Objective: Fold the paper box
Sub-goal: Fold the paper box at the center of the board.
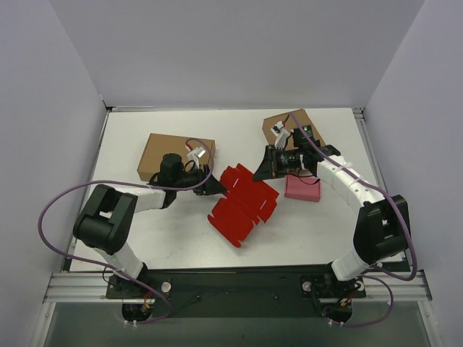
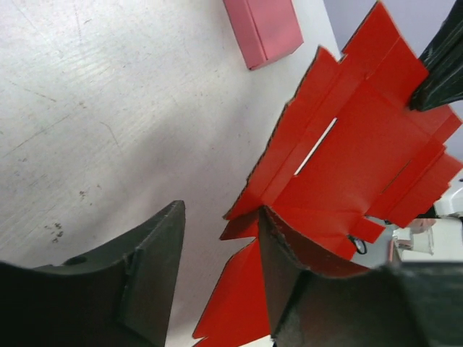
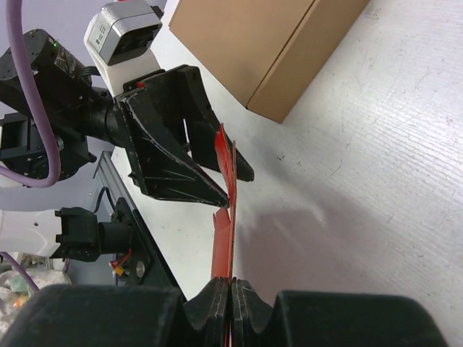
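The paper box is a flat red die-cut sheet (image 1: 244, 202) with flaps and a slot, lying tilted at the table's middle. My right gripper (image 1: 260, 170) is shut on its far edge. In the right wrist view the sheet (image 3: 230, 224) runs edge-on out of the closed jaws (image 3: 230, 288). My left gripper (image 1: 215, 186) is open, its two fingers on either side of the sheet's left corner (image 2: 242, 224). It also shows in the right wrist view (image 3: 236, 189). In the left wrist view one finger (image 2: 155, 267) stands clear and the other finger (image 2: 289, 282) is against the sheet.
A brown cardboard box (image 1: 173, 155) stands behind the left arm and another brown box (image 1: 291, 124) behind the right arm. A small pink box (image 1: 302, 188) lies right of the sheet, under the right arm, and shows in the left wrist view (image 2: 264, 29).
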Motion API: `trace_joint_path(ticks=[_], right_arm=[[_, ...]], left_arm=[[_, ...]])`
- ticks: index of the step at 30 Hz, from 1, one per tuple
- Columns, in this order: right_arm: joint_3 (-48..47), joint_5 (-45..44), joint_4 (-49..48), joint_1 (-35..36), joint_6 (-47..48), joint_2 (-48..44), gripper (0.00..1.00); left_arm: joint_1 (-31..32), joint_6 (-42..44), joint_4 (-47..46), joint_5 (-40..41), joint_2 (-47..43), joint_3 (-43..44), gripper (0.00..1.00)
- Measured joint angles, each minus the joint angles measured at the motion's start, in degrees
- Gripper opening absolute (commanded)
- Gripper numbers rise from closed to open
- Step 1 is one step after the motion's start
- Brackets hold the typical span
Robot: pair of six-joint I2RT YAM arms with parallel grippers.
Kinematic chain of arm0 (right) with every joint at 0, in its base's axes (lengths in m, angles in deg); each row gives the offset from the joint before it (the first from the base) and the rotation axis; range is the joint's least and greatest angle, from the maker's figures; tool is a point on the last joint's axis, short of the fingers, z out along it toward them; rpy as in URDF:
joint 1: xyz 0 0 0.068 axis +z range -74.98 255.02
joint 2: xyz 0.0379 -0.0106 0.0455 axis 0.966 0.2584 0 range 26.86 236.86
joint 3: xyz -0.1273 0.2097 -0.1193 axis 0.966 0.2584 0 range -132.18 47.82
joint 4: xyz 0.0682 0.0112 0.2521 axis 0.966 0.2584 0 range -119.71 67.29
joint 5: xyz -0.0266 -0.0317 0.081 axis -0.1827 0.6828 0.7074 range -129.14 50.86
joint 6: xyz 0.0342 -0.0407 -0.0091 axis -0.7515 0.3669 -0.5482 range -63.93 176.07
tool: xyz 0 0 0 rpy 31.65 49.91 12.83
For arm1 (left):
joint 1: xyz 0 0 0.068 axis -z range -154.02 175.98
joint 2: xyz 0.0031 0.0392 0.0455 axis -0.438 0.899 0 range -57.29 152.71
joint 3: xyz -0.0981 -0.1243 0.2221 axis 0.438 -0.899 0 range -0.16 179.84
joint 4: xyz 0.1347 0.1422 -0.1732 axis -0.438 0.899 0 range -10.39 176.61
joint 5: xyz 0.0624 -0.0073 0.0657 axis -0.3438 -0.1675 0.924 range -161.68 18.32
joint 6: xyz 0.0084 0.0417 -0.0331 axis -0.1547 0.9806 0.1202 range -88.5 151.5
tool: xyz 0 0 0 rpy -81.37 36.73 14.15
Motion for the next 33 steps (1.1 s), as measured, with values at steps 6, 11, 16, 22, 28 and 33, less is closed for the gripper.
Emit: trace_joint_path(ticks=[6,11,16,22,28,33], right_arm=[[0.0,-0.44,-0.09,0.0,-0.09,0.04,0.0],[0.0,-2.01,-0.22,0.0,-0.09,0.04,0.0],[0.02,-5.25,-0.55,0.07,0.02,0.04,0.0],[0.22,-11.19,-1.51,1.22,0.37,-0.76,0.0],[0.87,-21.16,-2.27,5.95,1.92,-3.98,0.0],[1.31,-26.25,-3.17,9.09,3.04,-5.38,0.0]], left_arm=[[0.9,-0.55,-1.62,-0.96,0.28,0.0,0.38],[1.6,-0.44,-1.05,-1.36,0.59,0.02,0.3],[2.1,0.04,1.16,-1.31,0.59,1.16,0.22],[4.44,2.54,8.59,0.17,0.87,5.46,0.1],[7.85,4.85,19.37,4.28,2.32,11.61,0.1],[10.32,4.98,23.3,6.1,4.13,14.95,0.1]])
